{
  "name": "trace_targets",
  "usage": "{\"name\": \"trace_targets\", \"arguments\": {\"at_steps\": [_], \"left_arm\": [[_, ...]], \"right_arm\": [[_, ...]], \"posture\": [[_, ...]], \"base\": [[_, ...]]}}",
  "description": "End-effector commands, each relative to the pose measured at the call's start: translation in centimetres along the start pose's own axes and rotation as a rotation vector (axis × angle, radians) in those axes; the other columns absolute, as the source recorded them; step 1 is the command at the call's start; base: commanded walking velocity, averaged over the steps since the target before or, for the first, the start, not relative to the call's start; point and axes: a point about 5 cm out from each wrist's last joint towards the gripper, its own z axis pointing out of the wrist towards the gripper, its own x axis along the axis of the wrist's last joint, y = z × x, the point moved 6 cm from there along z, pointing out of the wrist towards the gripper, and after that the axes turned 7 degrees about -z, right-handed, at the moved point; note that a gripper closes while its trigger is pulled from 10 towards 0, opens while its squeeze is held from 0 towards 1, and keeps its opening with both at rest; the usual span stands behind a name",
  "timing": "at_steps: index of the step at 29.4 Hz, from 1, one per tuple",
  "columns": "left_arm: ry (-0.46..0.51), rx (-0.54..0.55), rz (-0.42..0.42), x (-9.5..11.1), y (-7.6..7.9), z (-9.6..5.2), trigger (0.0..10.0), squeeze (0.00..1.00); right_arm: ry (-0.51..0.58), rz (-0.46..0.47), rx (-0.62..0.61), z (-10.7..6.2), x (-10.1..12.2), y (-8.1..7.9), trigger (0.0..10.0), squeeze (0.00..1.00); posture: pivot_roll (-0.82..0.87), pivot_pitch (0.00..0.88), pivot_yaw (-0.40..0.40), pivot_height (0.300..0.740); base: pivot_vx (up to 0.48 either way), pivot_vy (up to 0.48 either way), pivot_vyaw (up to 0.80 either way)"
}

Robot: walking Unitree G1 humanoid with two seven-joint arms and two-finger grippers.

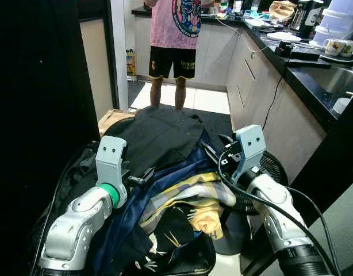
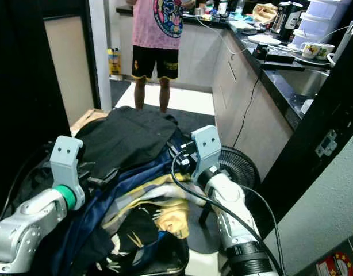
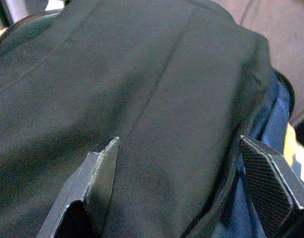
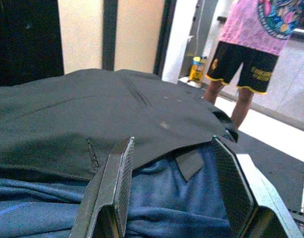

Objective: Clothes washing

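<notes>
Laundry pile [image 1: 165, 190] sits mid-lower frame in the left eye view, heaped in a dark basket [image 1: 188, 261] whose rim shows at the bottom edge. Black garment [image 1: 159, 135] on top, reaching toward centre frame; blue fabric [image 1: 176, 172] under it, yellow-striped piece [image 1: 199, 198] and a dark printed one [image 1: 171, 230] lower down.

Step looks like carrying or first pick from the load: nothing gripped yet.

Left gripper [image 3: 191, 183] rests over the black garment with fingers spread wide, cloth lying between them, not pinched. Right gripper [image 4: 174, 183] also spread, poised just at the seam where black garment meets blue fabric; the fingertips look near or touching the cloth, contact not certain.

Next move, my read: pick one layer, push the fingers into a fold and close. The flat black cloth gives little to bite; the edge by the right gripper is the better grab point.

Surroundings: person [image 1: 175, 34] standing upper centre, kitchen counter [image 1: 314, 63] upper right with mugs [image 1: 340, 46], floor fan [image 2: 237, 164] just right of the pile.
</notes>
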Motion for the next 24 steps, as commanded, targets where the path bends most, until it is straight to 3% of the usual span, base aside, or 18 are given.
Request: {"name": "trace_targets", "arguments": {"at_steps": [1, 2, 3, 5, 6, 7, 9, 11, 13, 17, 24], "left_arm": [[-0.044, 0.044, -0.018, -1.2, -0.5, -0.2, 10.0, 0.72], [-0.044, 0.044, -0.018, -1.2, -0.5, -0.2, 10.0, 0.72], [-0.027, 0.078, -0.014, -1.0, -1.0, -0.4, 10.0, 0.18], [-0.027, 0.078, -0.014, -1.0, -1.0, -0.4, 10.0, 0.18], [0.018, 0.169, 0.036, -0.2, -2.5, -0.6, 10.0, 0.0], [0.065, 0.267, 0.1, 0.6, -4.2, -1.0, 10.0, 0.0], [0.065, 0.267, 0.1, 0.6, -4.2, -1.0, 10.0, 0.0], [0.108, 0.406, 0.25, 1.6, -6.8, -1.9, 10.0, 0.0], [0.108, 0.406, 0.25, 1.6, -6.8, -1.9, 10.0, 0.0], [0.082, 0.49, 0.315, 0.8, -8.5, -2.6, 10.0, 0.0], [0.054, 0.509, 0.347, 0.1, -8.8, -2.8, 10.0, 0.0]], "right_arm": [[-0.011, 0.009, 0.008, -0.3, -0.3, 0.1, 10.0, 0.0], [-0.011, 0.009, 0.008, -0.3, -0.3, 0.1, 10.0, 0.0], [-0.011, 0.007, 0.015, -0.2, -0.3, 0.0, 10.0, 0.0], [-0.011, 0.007, 0.015, -0.2, -0.3, 0.0, 10.0, 0.0], [-0.012, 0.003, 0.026, -0.2, -0.3, -0.1, 10.0, 0.0], [-0.012, -0.001, 0.033, -0.1, -0.3, -0.2, 10.0, 0.0], [-0.012, -0.001, 0.033, -0.1, -0.3, -0.2, 10.0, 0.0], [-0.011, -0.012, 0.045, 0.0, -0.2, -0.3, 10.0, 0.0], [-0.011, -0.012, 0.045, 0.0, -0.2, -0.3, 10.0, 0.0], [-0.01, -0.046, 0.07, 0.2, 0.1, -0.6, 10.0, 0.0], [-0.011, -0.057, 0.079, 0.3, 0.1, -0.7, 10.0, 0.0]], "posture": [[-0.02, 0.061, -0.062, 0.74], [-0.02, 0.061, -0.062, 0.74], [-0.02, 0.062, -0.063, 0.74], [-0.02, 0.062, -0.063, 0.74], [-0.02, 0.063, -0.066, 0.74], [-0.02, 0.064, -0.068, 0.74], [-0.02, 0.064, -0.068, 0.74], [-0.02, 0.065, -0.068, 0.74], [-0.02, 0.065, -0.068, 0.74], [-0.02, 0.065, -0.067, 0.74], [-0.02, 0.066, -0.069, 0.74]], "base": [[0.0, 0.0, 0.0], [0.0, 0.0, 0.0], [0.0, 0.0, 0.0], [0.0, 0.0, 0.0], [0.0, 0.0, 0.0], [0.0, 0.0, 0.0], [0.0, 0.0, 0.0], [0.0, 0.0, 0.0], [0.0, 0.0, 0.0], [0.0, 0.0, 0.0], [0.0, 0.0, 0.0]]}}
